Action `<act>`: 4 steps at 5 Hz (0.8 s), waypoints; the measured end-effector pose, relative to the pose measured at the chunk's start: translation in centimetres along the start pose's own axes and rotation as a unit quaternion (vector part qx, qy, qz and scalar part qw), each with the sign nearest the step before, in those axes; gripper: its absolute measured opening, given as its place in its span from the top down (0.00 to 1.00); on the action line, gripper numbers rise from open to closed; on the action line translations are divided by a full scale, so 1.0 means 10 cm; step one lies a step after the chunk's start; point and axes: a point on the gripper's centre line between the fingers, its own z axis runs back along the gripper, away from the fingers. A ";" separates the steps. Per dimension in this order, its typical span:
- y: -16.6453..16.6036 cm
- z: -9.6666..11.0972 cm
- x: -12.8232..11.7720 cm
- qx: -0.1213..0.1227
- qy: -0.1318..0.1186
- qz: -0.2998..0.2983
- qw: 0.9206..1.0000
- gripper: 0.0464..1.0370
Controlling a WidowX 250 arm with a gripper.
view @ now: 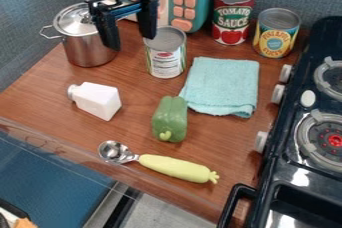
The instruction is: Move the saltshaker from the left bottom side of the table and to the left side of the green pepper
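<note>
Where the desk (220, 144) comes nearest us, we record one metal scoop (160, 164), pale green handle. Beyond it: one green pepper (171, 117); one white saltshaker (99, 101), lying on its side, left of the pepper in the camera view and apart from it. To the right, one black stove (308, 169). Farther back, we count one folded turquoise cloth (224, 87), one small can (166, 57) and one lidded metal pot (90, 49). Above and between these last two hangs the black gripper (131, 42), jaws apart. At the rear, we list one red-labelled can (232, 19) and one yellow-and-blue can (276, 33).
</note>
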 end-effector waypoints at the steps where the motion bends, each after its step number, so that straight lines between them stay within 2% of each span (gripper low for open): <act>1: 0.06 0.02 -0.09 0.006 -0.076 -0.124 0.989 0.04; 2: 0.18 0.00 -0.05 0.041 -0.108 -0.213 0.970 0.04; 3: 0.20 0.10 -0.09 0.064 -0.137 -0.259 0.954 0.04; 4: 0.19 0.21 -0.14 0.064 -0.156 -0.285 0.944 0.04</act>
